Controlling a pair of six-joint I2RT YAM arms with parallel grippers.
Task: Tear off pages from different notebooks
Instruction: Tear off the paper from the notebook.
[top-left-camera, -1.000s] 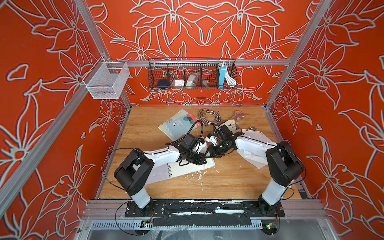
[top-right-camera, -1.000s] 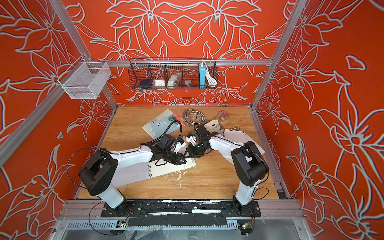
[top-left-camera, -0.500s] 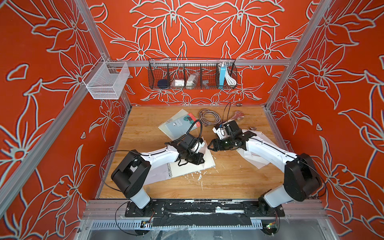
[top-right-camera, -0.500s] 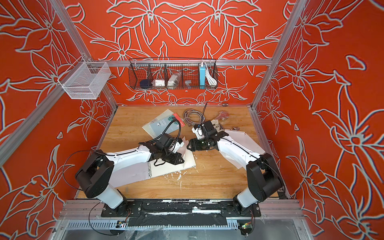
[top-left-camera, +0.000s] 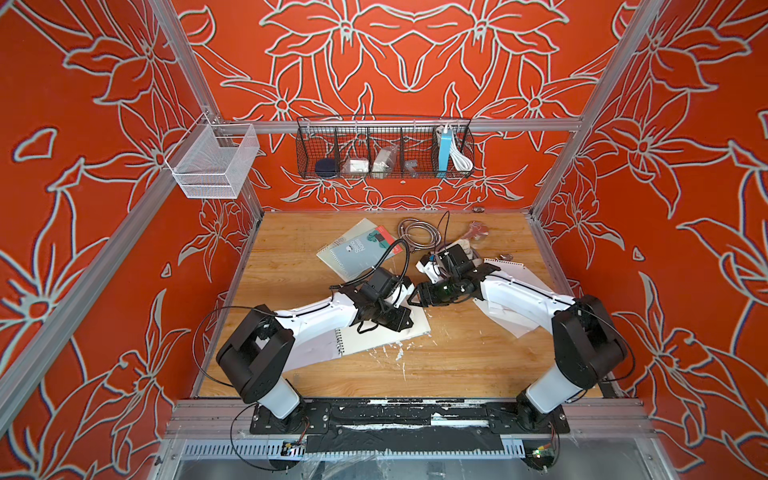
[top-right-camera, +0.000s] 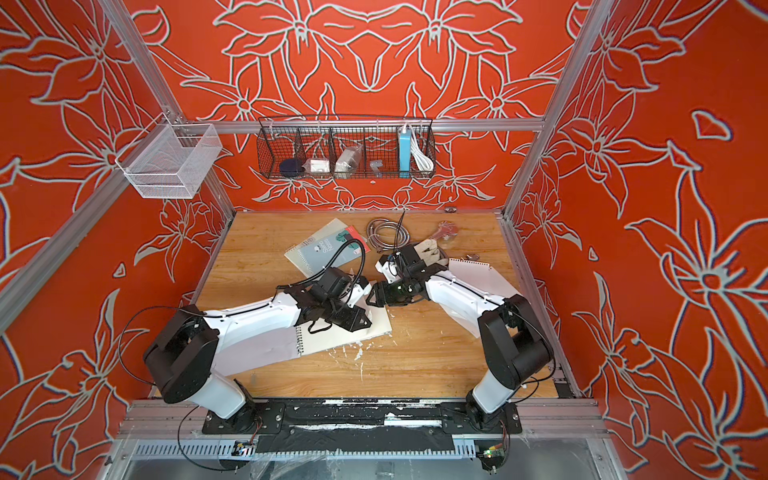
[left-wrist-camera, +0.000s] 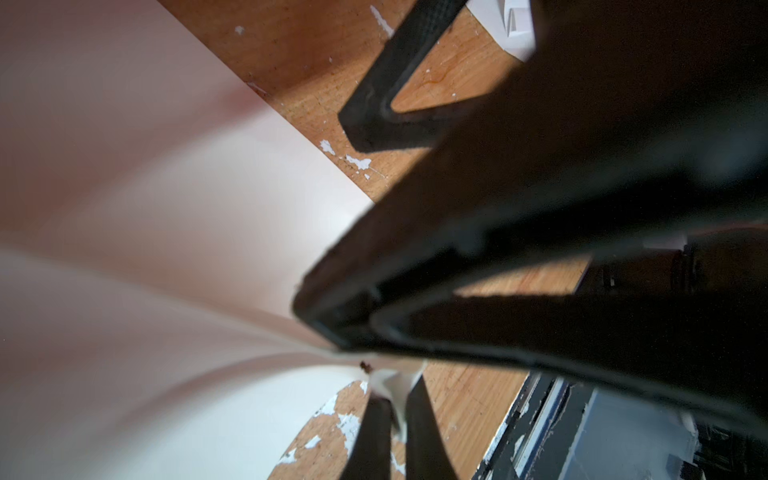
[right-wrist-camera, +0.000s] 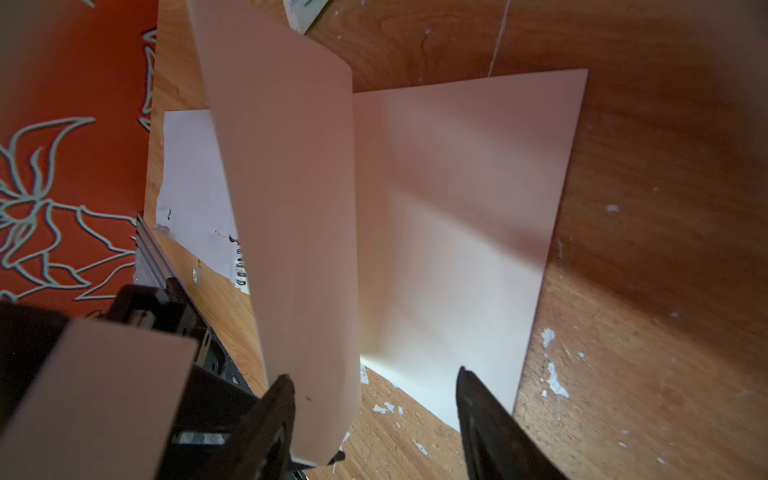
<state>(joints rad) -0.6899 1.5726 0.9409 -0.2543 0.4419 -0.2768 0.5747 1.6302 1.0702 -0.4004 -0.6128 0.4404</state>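
The left gripper (left-wrist-camera: 395, 392) pinches tight on the curled plain white page (right-wrist-camera: 291, 208) above the open spiral-bound notebook (top-left-camera: 386, 336). The right gripper (right-wrist-camera: 372, 374) stands open astride that page's edge, its forearm stretched low toward the notebook.

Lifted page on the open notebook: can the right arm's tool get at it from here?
Probably yes. The right tool is open, and the lifted page, pinched by the left tool, curls up between its fingers with nothing in the way.
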